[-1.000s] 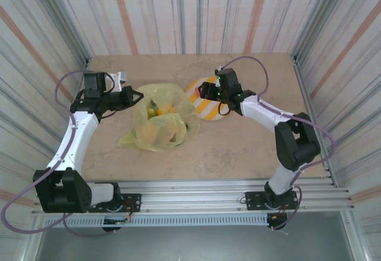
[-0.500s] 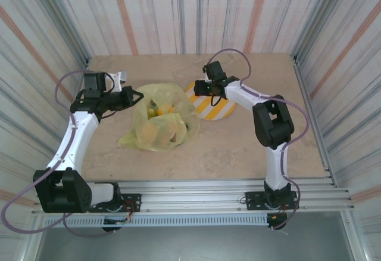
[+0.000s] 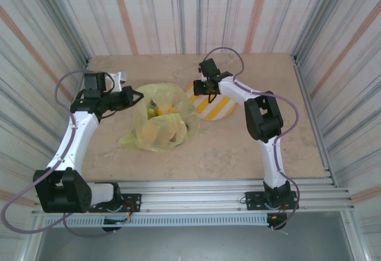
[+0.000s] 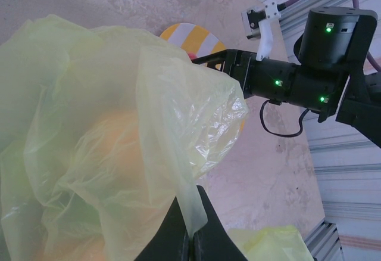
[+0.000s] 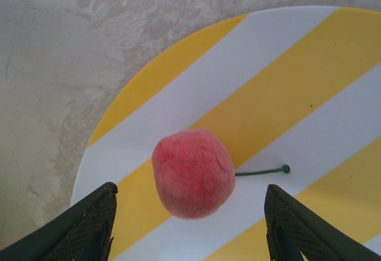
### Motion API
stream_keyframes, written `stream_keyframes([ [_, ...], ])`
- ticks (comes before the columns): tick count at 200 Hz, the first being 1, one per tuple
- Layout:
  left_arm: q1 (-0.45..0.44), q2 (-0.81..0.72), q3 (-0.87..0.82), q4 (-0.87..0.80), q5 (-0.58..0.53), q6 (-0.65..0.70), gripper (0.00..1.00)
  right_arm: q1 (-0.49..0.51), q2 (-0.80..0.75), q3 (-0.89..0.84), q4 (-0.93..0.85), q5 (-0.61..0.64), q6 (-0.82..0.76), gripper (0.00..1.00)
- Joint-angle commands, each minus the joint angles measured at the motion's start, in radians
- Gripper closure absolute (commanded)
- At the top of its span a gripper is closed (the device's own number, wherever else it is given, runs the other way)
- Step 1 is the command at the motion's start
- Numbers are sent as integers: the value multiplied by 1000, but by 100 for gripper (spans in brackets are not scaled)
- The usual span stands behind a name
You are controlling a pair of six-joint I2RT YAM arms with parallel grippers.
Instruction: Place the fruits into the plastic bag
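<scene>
Right end effector (image 5: 190,188), wide, has swung over plate's (image 5: 286,70) red fruit (image 5: 191,173); left end effector (image 4: 191,237) pinches plastic bag (image 4: 119,124).

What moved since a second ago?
The right gripper swung leftward and farther back across the round yellow-and-white striped plate; it now hangs open over a small red fruit lying there. Nothing was grabbed or dropped. The left gripper stayed shut on the crinkly yellow-green plastic bag, which has not moved.
</scene>
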Motion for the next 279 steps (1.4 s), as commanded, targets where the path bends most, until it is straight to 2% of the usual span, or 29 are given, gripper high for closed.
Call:
stream_keyframes([
  [1, 10, -3, -6, 2, 22, -4, 99, 9, 46, 64, -67, 22, -36, 35],
  [82, 9, -3, -6, 2, 26, -3, 99, 9, 139, 210, -136, 18, -50, 43],
  [160, 11, -3, -6, 2, 26, -4, 99, 7, 175, 244, -152, 18, -59, 47],
  [279, 11, -4, -5, -1, 27, -2, 99, 5, 99, 223, -163, 7, -71, 58],
])
